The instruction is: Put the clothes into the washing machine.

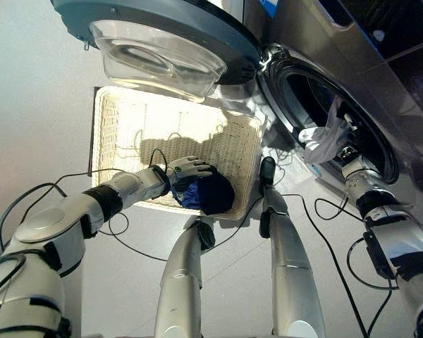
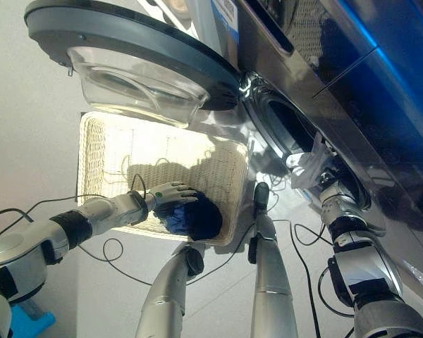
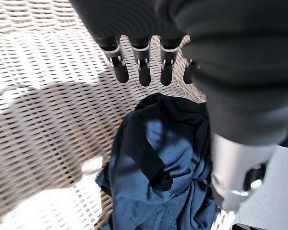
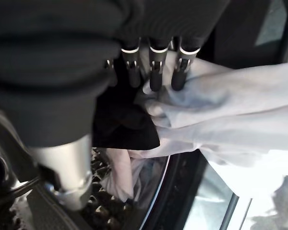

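Note:
A dark blue garment (image 1: 210, 191) lies bunched in the near right corner of a white wicker basket (image 1: 109, 141) on the floor. My left hand (image 1: 188, 167) hovers just over the garment with its fingers (image 3: 144, 72) straight and open, holding nothing. At the washing machine's round opening (image 1: 317, 98) my right hand (image 1: 347, 156) has its fingers (image 4: 156, 72) open against a white garment (image 1: 324, 137) that drapes over the drum's lower rim. In the right wrist view a black cloth (image 4: 120, 124) lies beside the white garment (image 4: 230, 110).
The machine's round door (image 1: 162, 35), with its clear bowl-shaped window, stands swung open above the far end of the basket. The rest of the basket's woven floor (image 3: 48, 120) is bare. Grey floor surrounds the basket.

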You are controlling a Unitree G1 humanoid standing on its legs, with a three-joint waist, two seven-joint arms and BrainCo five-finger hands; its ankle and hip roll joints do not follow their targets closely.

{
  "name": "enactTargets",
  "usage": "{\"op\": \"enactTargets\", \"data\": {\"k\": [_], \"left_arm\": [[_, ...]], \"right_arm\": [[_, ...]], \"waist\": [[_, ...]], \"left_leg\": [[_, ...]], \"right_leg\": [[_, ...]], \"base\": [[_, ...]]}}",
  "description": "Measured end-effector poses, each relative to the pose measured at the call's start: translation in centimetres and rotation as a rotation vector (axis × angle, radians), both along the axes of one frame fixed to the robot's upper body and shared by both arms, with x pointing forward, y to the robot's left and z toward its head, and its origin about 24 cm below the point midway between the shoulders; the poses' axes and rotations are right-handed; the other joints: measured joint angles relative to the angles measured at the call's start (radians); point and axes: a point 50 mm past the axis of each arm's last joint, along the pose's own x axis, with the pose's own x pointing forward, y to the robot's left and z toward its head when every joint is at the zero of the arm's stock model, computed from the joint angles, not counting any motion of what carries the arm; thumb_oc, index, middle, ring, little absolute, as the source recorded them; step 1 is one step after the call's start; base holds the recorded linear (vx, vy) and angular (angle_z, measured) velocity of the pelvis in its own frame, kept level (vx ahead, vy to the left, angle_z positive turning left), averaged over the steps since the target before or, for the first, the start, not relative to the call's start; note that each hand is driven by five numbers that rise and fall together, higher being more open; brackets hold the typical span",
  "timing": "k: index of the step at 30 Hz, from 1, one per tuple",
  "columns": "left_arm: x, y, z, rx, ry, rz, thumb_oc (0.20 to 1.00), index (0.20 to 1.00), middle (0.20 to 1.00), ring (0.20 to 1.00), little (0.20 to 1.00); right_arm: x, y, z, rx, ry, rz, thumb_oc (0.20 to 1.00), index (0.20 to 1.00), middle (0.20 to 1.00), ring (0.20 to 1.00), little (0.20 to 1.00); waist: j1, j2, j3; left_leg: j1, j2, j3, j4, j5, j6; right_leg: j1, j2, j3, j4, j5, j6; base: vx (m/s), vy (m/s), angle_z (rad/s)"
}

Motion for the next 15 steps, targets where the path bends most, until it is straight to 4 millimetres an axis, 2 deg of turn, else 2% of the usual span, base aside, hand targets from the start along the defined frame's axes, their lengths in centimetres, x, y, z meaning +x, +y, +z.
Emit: {"op": "enactTargets", "data": {"k": [6, 15], "left_arm": [[0.3, -0.2, 0.1, 0.018, -0.017, 0.022, 1.000, 1.000, 1.000, 1.000, 1.000], [1.2, -1.4, 0.4, 0.039, -0.041, 0.036, 1.000, 1.000, 1.000, 1.000, 1.000]], "right_arm": [[0.0, 0.0, 0.5, 0.007, -0.047, 0.001, 1.000, 1.000, 1.000, 1.000, 1.000], [0.3, 0.4, 1.8, 0.042, -0.138, 0.032, 1.000, 1.000, 1.000, 1.000, 1.000]], "waist": [[-0.013, 0.000, 0.000], [-0.022, -0.010, 0.000]], "left_leg": [[-0.048, 0.003, -0.019, 0.013, 0.000, 0.000], [-0.130, 0.011, -0.033, 0.029, 0.000, 0.000]], "right_leg": [[-0.029, 0.001, -0.015, -0.003, 0.001, -0.001], [-0.097, 0.005, -0.024, -0.004, 0.006, -0.008]], "base": [[0.00, -0.007, 0.05], [0.00, -0.001, 0.01]]}}
